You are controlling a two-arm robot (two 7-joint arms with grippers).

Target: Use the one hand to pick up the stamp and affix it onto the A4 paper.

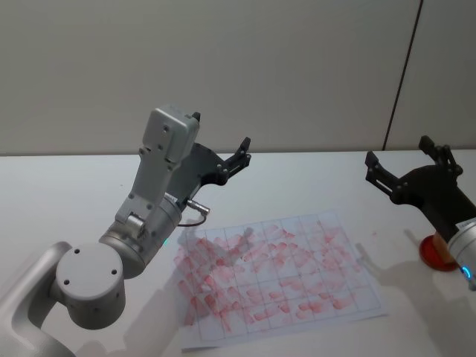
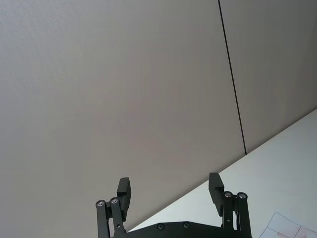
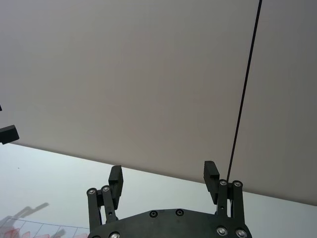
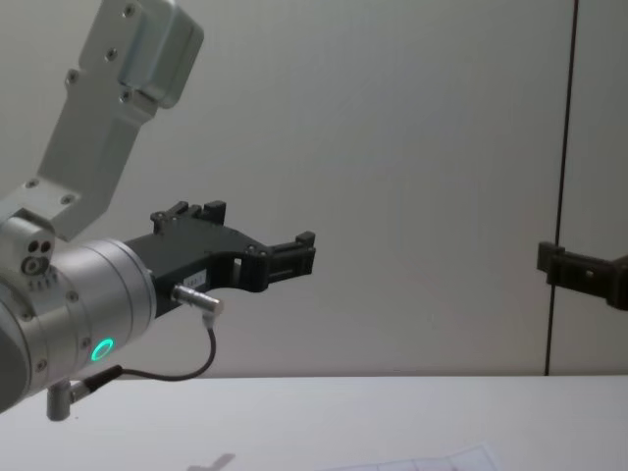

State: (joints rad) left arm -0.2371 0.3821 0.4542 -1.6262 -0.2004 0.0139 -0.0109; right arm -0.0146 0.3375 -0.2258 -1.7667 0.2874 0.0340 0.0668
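The A4 paper (image 1: 297, 286) lies flat on the white table, its grid boxes covered with red marks. A corner of it shows in the left wrist view (image 2: 292, 229) and an edge in the chest view (image 4: 432, 459). The stamp (image 1: 435, 253), red and round, stands on the table right of the sheet, partly hidden behind my right arm. My right gripper (image 1: 401, 155) hangs open in the air above and behind the stamp, with nothing between its fingers (image 3: 210, 173). My left gripper (image 1: 222, 135) is raised beyond the paper's far left corner, open and empty (image 2: 169, 184).
A plain wall with a dark vertical seam (image 3: 242, 109) rises behind the table. The white tabletop (image 1: 67, 186) stretches bare to the left and behind the sheet. The left arm's large grey joints (image 1: 89, 282) stand over the near left corner.
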